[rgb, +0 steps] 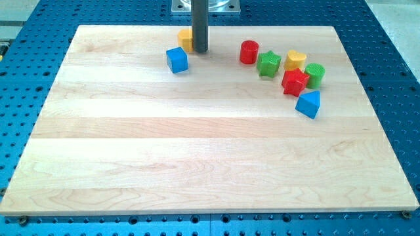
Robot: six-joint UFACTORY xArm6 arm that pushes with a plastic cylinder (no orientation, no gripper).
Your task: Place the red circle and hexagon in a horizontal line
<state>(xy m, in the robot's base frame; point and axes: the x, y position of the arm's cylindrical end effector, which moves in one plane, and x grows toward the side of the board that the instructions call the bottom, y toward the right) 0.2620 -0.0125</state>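
The red circle (249, 52), a short red cylinder, stands near the view's top, right of centre. The yellow hexagon (185, 39) is near the top, left of centre, partly hidden behind the rod. My tip (199, 51) rests on the board just right of the yellow hexagon, touching or nearly touching it. The red circle lies well to the tip's right, at about the same height in the view. A blue cube (176, 59) sits just below and left of the tip.
Right of the red circle is a cluster: a green star (268, 64), a yellow heart (295, 60), a green cylinder-like block (315, 75), a red star (294, 82) and a blue triangle (308, 103). The wooden board (197, 157) lies on a blue perforated table.
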